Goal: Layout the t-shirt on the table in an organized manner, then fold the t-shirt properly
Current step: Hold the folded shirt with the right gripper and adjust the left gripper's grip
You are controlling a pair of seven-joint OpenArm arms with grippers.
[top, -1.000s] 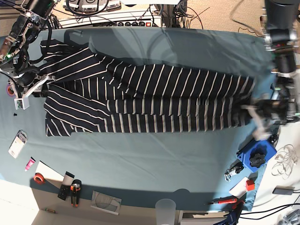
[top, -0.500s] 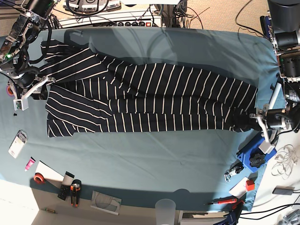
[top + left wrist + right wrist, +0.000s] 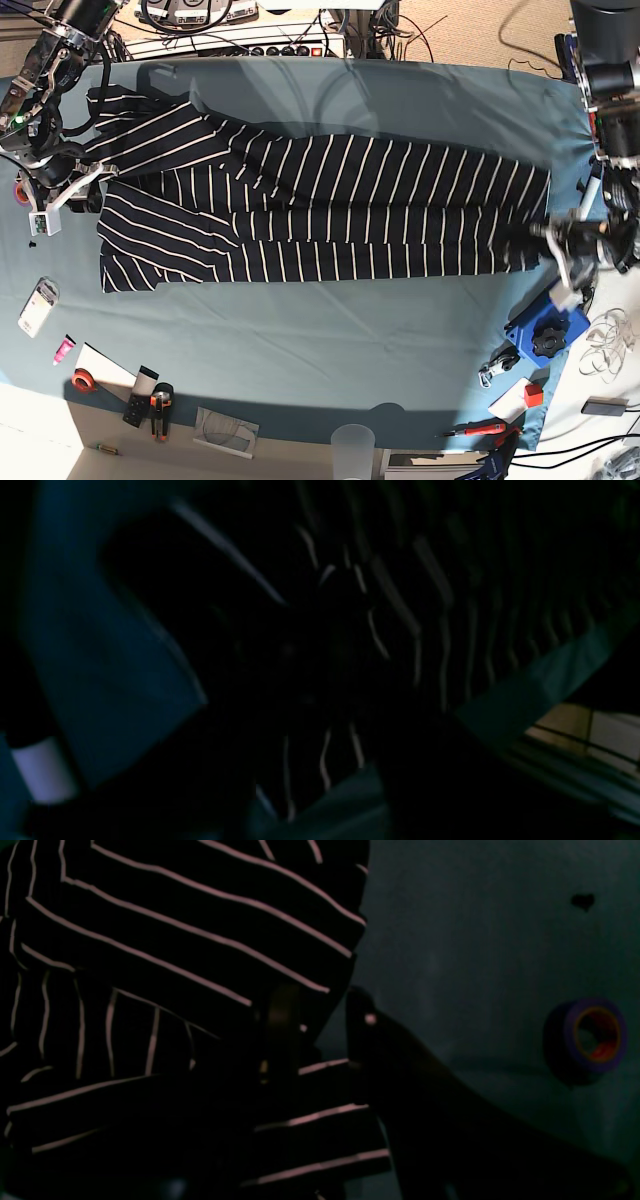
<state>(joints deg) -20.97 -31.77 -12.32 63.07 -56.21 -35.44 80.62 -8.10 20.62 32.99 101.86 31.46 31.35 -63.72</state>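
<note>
Hem of t-shirt (image 3: 330, 210) now stretched farther toward left claw (image 3: 562, 250).

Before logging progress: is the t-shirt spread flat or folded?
Folded lengthwise: the t-shirt lies as a long band across the table, its layers overlapping.

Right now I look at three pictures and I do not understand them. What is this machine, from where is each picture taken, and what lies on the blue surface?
It is a robot with two arms. The wide picture looks down from above on the table, covered in teal cloth. On it lies the t-shirt, dark with thin white stripes, stretched long. The two dark pictures come from cameras on the wrists. The right gripper sits at the shirt's sleeve end, and its own camera shows its fingers at the fabric edge; a real grip I cannot confirm. A roll of purple tape lies beside it. The left gripper is at the other end of the shirt, but its picture is too dark to tell if it holds anything. Small tools lie along the near edge.
</note>
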